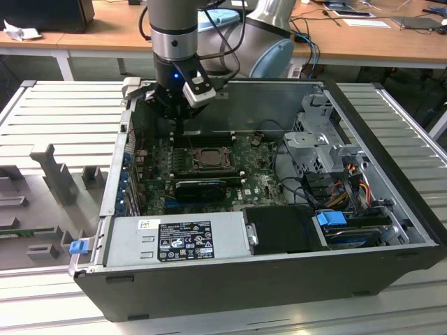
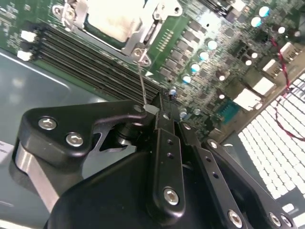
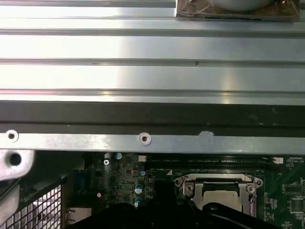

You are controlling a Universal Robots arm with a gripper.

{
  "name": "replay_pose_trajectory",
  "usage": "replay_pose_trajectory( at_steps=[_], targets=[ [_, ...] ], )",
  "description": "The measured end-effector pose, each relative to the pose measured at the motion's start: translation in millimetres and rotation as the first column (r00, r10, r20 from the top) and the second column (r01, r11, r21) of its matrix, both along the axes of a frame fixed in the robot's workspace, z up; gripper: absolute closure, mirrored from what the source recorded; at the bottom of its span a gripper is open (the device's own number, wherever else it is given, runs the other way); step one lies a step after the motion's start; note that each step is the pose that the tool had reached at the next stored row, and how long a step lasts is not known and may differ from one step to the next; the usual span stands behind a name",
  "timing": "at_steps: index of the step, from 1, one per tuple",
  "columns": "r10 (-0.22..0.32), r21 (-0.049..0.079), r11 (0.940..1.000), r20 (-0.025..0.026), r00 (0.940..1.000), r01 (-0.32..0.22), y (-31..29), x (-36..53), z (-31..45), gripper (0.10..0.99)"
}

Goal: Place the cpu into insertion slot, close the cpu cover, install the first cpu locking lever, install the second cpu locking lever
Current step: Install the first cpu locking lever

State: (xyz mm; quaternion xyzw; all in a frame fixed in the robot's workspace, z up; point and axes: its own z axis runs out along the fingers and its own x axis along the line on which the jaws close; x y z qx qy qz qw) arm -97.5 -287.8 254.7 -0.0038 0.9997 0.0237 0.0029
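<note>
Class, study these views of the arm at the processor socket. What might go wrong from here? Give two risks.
1. The thin locking lever meets the tool only at its very end, so it may slip off and spring back.
2. The tool sits close to the memory slots and small capacitors; a sideways push might strike them.

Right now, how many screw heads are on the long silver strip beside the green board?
2: one screw head next to the holed bracket, another further along the strip. More may lie outside the picture.
</note>
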Motion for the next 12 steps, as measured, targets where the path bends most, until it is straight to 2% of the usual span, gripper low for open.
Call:
replay_pose_trajectory(
  at_steps=[5, 9, 12],
  targets=[
    [0.0, 0.0, 1.0, 0.0001, 1.0, 0.0, 0.6, 13.9, -1.3, 0.98],
    [0.0, 0.0, 1.0, 0.0, 1.0, 0.0, 1.0, 32.5, -3.1, 0.98],
    [0.0, 0.0, 1.0, 0.0001, 1.0, 0.0, 1.0, 36.6, -3.5, 0.98]
  ],
)
